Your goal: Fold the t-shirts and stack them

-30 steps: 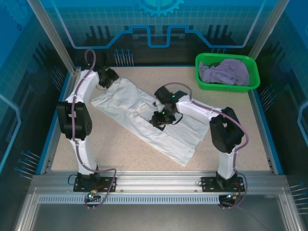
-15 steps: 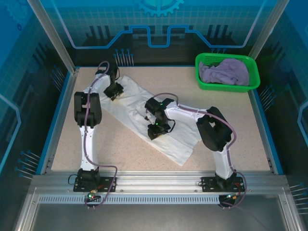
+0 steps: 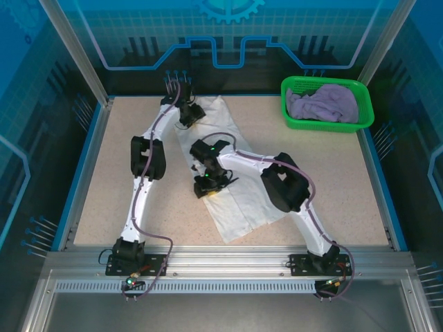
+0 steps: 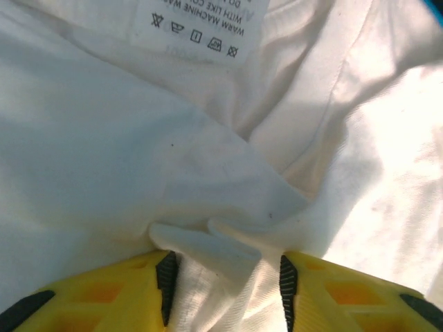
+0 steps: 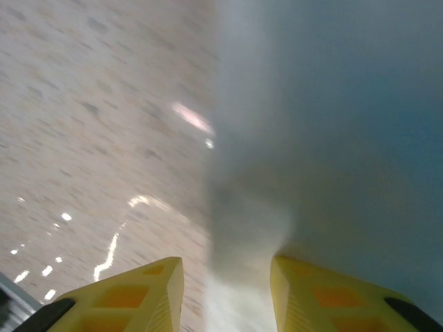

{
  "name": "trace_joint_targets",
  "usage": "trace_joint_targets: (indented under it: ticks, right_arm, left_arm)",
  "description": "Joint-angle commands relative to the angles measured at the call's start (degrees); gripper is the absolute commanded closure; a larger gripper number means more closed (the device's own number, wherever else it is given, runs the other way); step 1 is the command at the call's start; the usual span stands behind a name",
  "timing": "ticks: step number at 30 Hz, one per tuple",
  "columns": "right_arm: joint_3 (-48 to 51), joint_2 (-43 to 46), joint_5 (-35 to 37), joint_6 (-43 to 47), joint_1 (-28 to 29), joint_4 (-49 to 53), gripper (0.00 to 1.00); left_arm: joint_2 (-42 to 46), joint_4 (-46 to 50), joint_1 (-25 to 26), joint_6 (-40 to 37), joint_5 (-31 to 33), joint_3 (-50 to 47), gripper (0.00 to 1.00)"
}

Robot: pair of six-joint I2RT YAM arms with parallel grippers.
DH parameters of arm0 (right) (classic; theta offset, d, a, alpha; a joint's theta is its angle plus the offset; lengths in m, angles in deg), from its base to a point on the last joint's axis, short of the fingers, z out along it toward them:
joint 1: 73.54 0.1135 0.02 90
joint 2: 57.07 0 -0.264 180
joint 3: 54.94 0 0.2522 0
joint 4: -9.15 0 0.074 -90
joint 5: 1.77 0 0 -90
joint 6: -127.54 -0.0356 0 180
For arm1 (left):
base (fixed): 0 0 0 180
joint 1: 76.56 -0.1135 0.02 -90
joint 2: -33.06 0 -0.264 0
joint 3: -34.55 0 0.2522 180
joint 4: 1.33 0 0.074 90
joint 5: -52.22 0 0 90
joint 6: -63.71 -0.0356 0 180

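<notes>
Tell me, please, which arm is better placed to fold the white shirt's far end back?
Likely left: the left gripper is open around a fold of the white t-shirt near its care label at that far end; the right gripper sits mid-shirt.

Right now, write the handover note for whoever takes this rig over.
Left gripper: open around a bunched fold of the white t-shirt, at its far end.
Right gripper: open at the same shirt's edge, near its middle; view blurred.
White t-shirt lies stretched out on the table; lavender t-shirt sits crumpled in the green basket.
Done: nothing stacked.
Left: fold the white one, fetch and fold the lavender one, stack both.
</notes>
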Motion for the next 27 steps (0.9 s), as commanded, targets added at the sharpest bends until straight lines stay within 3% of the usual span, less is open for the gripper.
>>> trace_joint_targets:
  ticks: [1,5,9,12,16,18,22,27]
  right_arm:
    - [-10.7,-6.5,-4.1,-1.7,2.8,2.3,0.6]
    - [-25.8,-12.9,-3.2,-1.9,4.0,9.0,0.59]
    - [-23.4,-7.1,-0.3,-5.3,3.0,7.4,0.57]
    - [-13.0,3.8,2.6,-7.7,0.7,3.0,0.55]
    - [8.7,19.5,6.9,-7.3,-3.6,-3.6,0.56]
    - [21.4,27.1,8.9,-7.0,-8.3,-5.0,0.59]
    - [39.5,38.1,5.7,-8.1,-20.5,-8.9,0.65]
    - [49.2,42.8,5.1,-5.0,-27.1,-12.9,0.66]
  left_arm:
    - [-3.1,1.1,1.9,-0.5,-8.3,1.0,0.48]
    - [1.2,1.7,0.1,-1.8,-7.7,2.1,0.43]
    - [6.3,2.5,-3.1,-0.9,-8.5,3.4,0.33]
    - [11.9,3.1,-4.9,-0.4,-8.6,1.7,0.24]
    - [18.7,6.5,-6.0,-1.9,-3.9,-1.3,0.23]
    - [23.7,7.8,-5.6,0.4,-1.4,-8.8,0.3]
    - [34.6,1.9,-2.3,6.3,0.0,-29.7,0.49]
    - [34.0,2.8,1.7,7.2,0.1,-36.7,0.58]
